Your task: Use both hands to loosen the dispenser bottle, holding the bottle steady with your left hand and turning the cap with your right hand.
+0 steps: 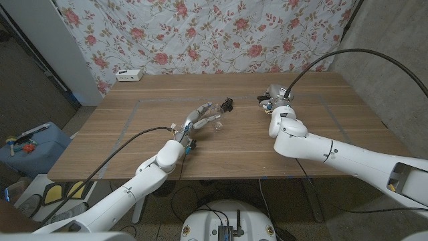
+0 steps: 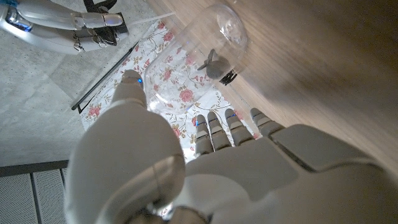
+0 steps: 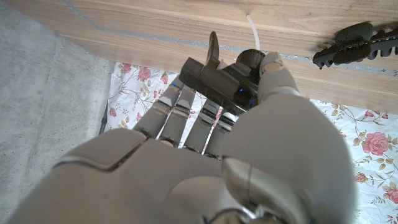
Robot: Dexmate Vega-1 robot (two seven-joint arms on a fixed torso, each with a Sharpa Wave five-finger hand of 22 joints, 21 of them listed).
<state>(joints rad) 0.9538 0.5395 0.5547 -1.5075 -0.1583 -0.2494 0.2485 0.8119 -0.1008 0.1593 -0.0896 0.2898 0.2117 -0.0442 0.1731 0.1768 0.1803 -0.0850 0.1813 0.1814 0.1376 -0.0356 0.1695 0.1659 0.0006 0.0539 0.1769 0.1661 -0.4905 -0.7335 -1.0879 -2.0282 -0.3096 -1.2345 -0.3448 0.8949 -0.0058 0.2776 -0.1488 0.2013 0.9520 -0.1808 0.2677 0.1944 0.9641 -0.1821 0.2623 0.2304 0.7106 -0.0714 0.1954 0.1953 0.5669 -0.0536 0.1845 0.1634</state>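
The brown wooden table (image 1: 120,100) has wide bare board in the left of the head view and along its lower edge; my arms reach in over the edges. A small white box (image 1: 128,74) sits at the upper left edge. At centre, my left hand (image 1: 196,122) reaches with fingers apart toward the clear round plastic bottle (image 1: 216,122); I cannot tell whether I grip it. A small black object (image 1: 227,104) lies just above it. Right of centre and well apart, my right hand (image 1: 274,98) is clamped on the black pump cap (image 3: 214,71) with its white tube.
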